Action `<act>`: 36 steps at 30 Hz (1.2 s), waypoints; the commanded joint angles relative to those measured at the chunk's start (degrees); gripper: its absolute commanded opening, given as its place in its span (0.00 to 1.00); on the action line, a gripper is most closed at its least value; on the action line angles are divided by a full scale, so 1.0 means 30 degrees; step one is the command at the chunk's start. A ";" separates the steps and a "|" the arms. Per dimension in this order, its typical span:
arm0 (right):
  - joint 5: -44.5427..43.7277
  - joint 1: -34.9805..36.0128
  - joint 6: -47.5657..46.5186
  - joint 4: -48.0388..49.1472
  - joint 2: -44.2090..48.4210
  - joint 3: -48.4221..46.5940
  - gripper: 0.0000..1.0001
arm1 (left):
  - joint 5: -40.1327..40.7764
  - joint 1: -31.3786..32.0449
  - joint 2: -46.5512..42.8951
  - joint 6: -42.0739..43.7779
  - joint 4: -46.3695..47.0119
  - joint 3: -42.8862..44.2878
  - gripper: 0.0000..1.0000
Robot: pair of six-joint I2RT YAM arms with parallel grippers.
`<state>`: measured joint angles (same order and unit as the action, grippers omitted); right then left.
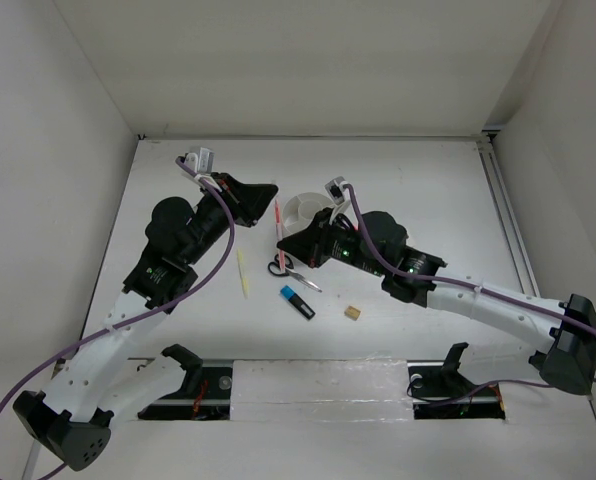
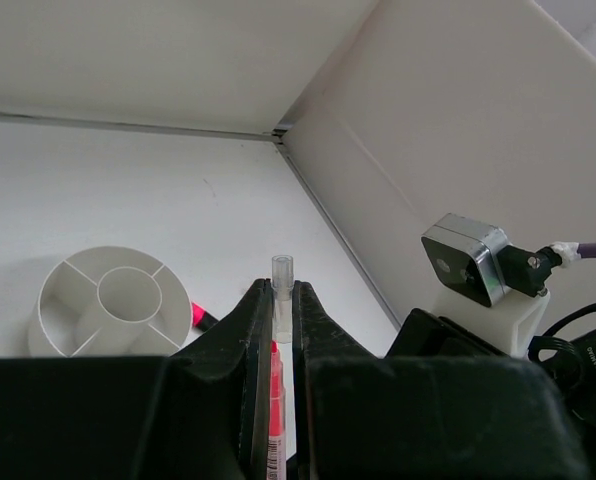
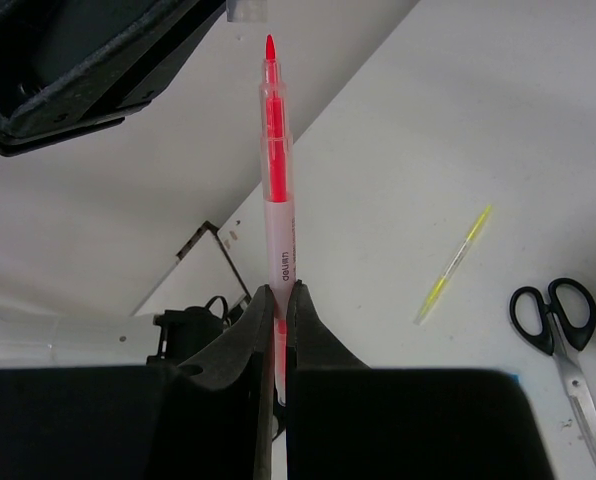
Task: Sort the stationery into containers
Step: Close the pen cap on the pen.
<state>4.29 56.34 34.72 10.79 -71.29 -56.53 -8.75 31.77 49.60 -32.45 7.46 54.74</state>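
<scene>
Left claw (image 1: pixel 268 193): closed tight on the red pen's clear cap, which was off the pen. In the left wrist view the clear cap stuck out just past the fingertips (image 2: pixel 262 300).
Right claw (image 1: pixel 284 245): closed tight on the red pen near its back end. In the right wrist view the red tip pointed to the top of the frame, toward the left claw.
Red pen: held by the right claw alone, just left of centre in the overhead view, running almost straight up and down the frame.
White tub (image 1: pixel 306 208): sat on the counter (image 1: pixel 418 190) just right of the pen, partly covered by the right arm. Inner walls split it into a round middle and outer sections.
Pink-and-black highlighter (image 2: pixel 200 318): only a short piece showed, just beside the tub's lower right rim in the left wrist view.
Scissors (image 1: pixel 290 272): lay flat just below the right claw, black handles to the left.
Yellow felt-tip pen: lay left of the scissors, apart from them.
Blue-and-black highlighter (image 1: pixel 298 302): lay below the scissors, near the blades.
Tan eraser (image 1: pixel 353 313): lay to the right of that highlighter, apart from it.
</scene>
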 commanded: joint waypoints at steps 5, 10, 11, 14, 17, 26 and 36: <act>0.0324 -0.0058 0.0116 0.1180 0.0266 -0.0871 0.00 | 0.0252 -0.0014 -0.0216 -0.0083 0.0852 -0.0141 0.00; 0.0502 -0.0058 0.0116 0.1180 0.0266 -0.0872 0.00 | 0.0428 -0.0014 -0.0216 -0.0083 0.0852 -0.0141 0.00; 0.0502 -0.0058 0.0116 0.1180 0.0266 -0.0872 0.00 | 0.0428 -0.0014 -0.0216 -0.0083 0.0852 -0.0141 0.00; 0.0502 -0.0058 0.0116 0.1180 0.0266 -0.0872 0.00 | 0.0428 -0.0014 -0.0216 -0.0083 0.0852 -0.0141 0.00; 0.0502 -0.0058 0.0116 0.1180 0.0266 -0.0872 0.00 | 0.0254 -0.0014 -0.0041 -0.0083 0.0852 -0.0141 0.00; 0.0678 -0.0410 0.0290 0.1180 0.0090 -0.1048 0.00 | -0.0332 -0.0014 -0.0041 -0.0083 0.0852 -0.0141 0.00; 0.1439 -0.0996 0.0292 0.1180 0.0090 -0.1574 0.00 | -0.0334 -0.0014 0.0135 0.0093 0.0852 -0.0141 0.00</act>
<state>7.33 53.87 35.40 10.68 -71.31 -57.45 -8.58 31.77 50.39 -32.42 7.62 54.74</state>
